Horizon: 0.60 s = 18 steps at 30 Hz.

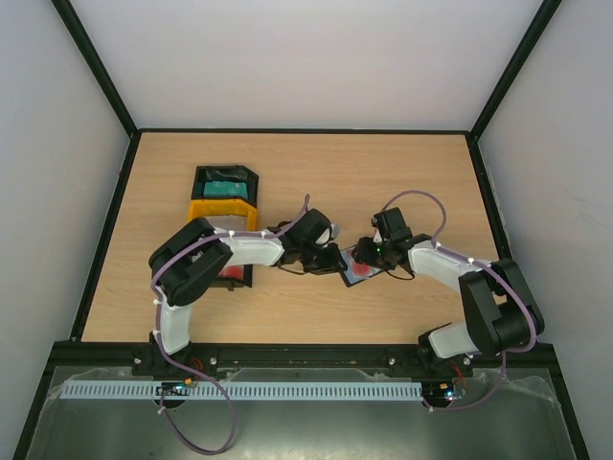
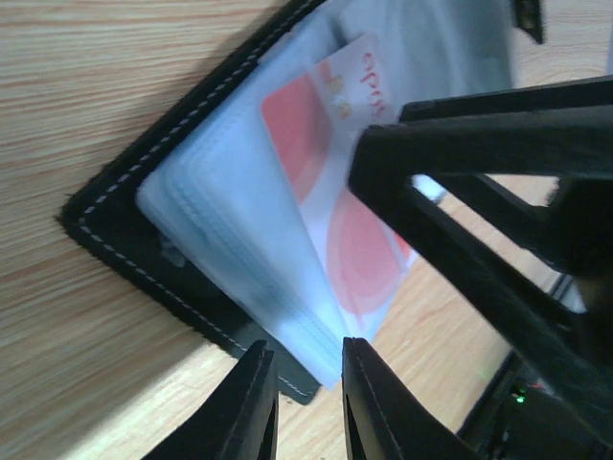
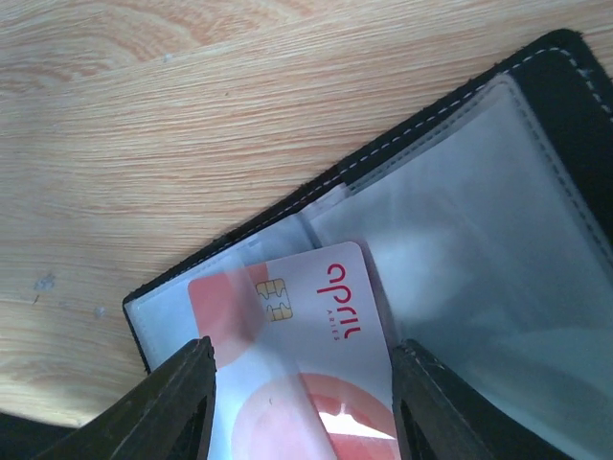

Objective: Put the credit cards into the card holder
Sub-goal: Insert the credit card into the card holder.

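1. Fingers (image 3: 187, 412) of your right gripper (image 3: 302, 359) stand wide in the right wrist view. They seem pressed to both long edges of the red-and-white card (image 3: 321, 321), steering its left long side into a clear sleeve (image 3: 460, 249) of the card holder (image 3: 560, 57).
2. In the left wrist view, your left gripper (image 2: 306, 359) is narrow. The sleeves' corner sits at its tips, probably to steady the card holder. You cannot tell whether it pinches.
3. From the top view, a teal card (image 1: 225, 187) lies in a black tray (image 1: 201, 172), well apart from the left gripper.
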Each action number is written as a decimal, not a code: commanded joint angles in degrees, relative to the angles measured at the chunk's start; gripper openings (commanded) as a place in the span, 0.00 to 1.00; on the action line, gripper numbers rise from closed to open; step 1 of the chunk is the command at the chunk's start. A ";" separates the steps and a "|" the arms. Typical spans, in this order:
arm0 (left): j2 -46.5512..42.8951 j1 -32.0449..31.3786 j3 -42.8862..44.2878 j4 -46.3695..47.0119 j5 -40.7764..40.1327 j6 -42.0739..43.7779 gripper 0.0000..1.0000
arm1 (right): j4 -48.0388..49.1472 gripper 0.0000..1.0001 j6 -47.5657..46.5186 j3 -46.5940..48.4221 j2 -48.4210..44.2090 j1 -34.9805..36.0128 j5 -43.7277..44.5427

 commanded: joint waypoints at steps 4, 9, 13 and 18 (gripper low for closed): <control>1.82 -0.23 -0.20 -4.57 -3.12 1.54 0.21 | 2.65 0.50 -0.45 -0.98 0.49 0.11 -6.53; 1.79 -0.23 -0.66 -4.90 -3.83 2.06 0.21 | 4.51 0.50 -0.39 -1.11 1.92 0.08 -6.93; 1.98 -0.20 -0.55 -5.20 -4.34 2.36 0.19 | 5.85 0.50 -0.12 -1.02 2.64 0.08 -8.24; 2.04 -0.15 -0.43 -5.62 -4.68 2.83 0.19 | 7.32 0.49 0.60 -1.48 2.63 0.08 -11.11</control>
